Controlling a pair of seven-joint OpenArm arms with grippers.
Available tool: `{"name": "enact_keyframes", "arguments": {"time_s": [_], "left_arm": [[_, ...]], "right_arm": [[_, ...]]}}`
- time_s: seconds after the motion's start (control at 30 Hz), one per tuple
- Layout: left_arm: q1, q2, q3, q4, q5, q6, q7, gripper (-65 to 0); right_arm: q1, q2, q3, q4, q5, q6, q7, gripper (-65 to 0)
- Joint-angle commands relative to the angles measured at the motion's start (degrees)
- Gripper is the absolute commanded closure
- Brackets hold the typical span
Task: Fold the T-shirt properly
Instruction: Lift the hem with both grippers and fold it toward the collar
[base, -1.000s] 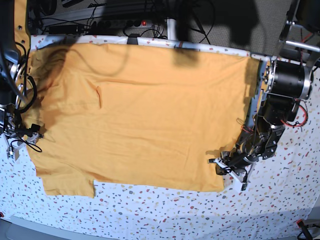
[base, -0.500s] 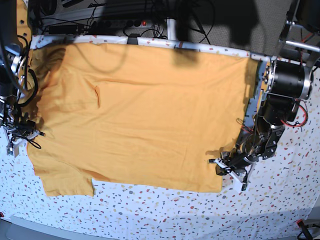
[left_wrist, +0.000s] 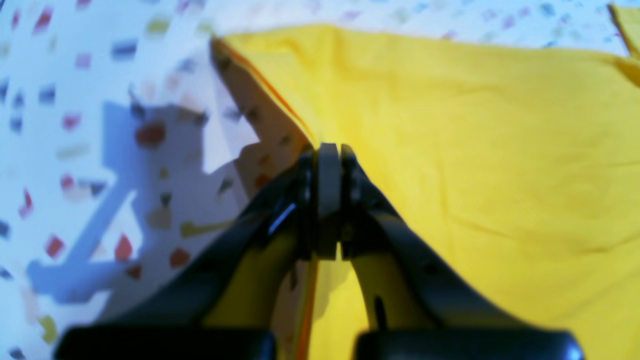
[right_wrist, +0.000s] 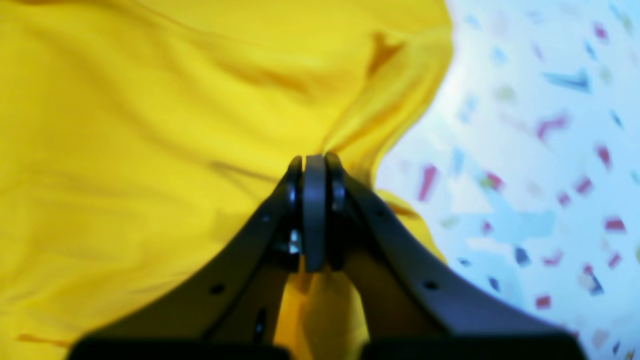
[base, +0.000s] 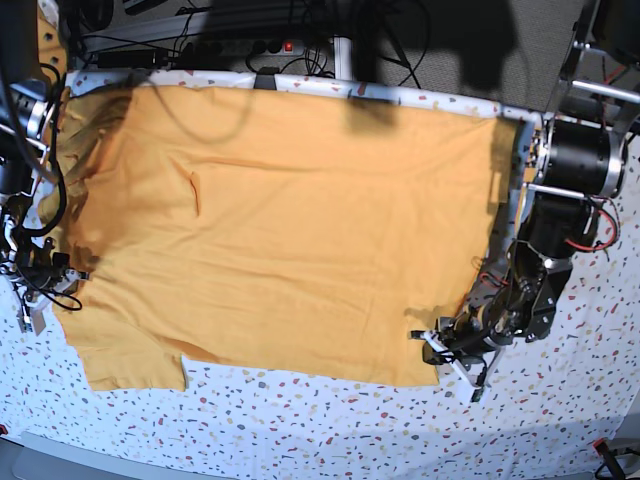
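So the T-shirt (base: 290, 220) is spread flat over most of the desk (base: 330, 420), on the speckled tablecloth (base: 560, 420), with one short sleeve poking out toward 7 o'clock in the base view. The left gripper (left_wrist: 327, 152) is clenched on the shirt's edge down around 4 o'clock of the base view; its wrist camera shows the hem running away toward 11 o'clock, the cloth lifted a bit off the tablecloth there. The right gripper (right_wrist: 314, 162) is pinched tight on the fabric at the opposite side, about 9 o'clock in the base view, and the shirt bunches into a ridge rising from its tips. Both wrist views are pretty blurry.
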Motion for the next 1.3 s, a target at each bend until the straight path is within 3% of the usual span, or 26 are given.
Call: {"name": "enact_keyframes", "arguments": {"time_s": [0.0, 0.23, 0.47, 0.77, 0.93, 1.27], "left_arm": [[-2.23, -0.66, -0.17, 2.29, -0.74, -0.44, 0.42, 0.0], [-2.01, -2.89, -0.17, 10.95, -1.31, -0.42, 10.73, 0.0], [2.49, -8.2, -0.17, 22.38, -11.87, -0.46, 18.49, 0.0], [10.73, -16.96, -0.17, 38.4, -11.91, -0.42, 20.59, 0.0], [14.1, -21.18, -0.17, 45.24, -14.29, -0.42, 23.61, 0.0], [21.14, -24.9, -0.17, 53.42, -14.86, -0.39, 27.41, 0.0]], "right_arm": [[1.11, 1.31, 0.22, 2.21, 1.73, 0.65, -0.09, 0.0], [-5.2, 1.31, 0.22, 14.45, 5.62, 0.65, -4.37, 0.0], [-15.02, 1.31, 0.22, 30.38, 5.73, 0.65, -6.91, 0.0], [-24.98, 1.31, 2.82, 47.3, 6.03, 0.65, -10.75, 0.0], [-30.29, 1.29, 8.33, 51.82, 12.09, 0.65, -12.26, 0.0], [-39.67, 1.27, 12.83, 59.58, 14.73, 0.65, -13.99, 0.0]]}}
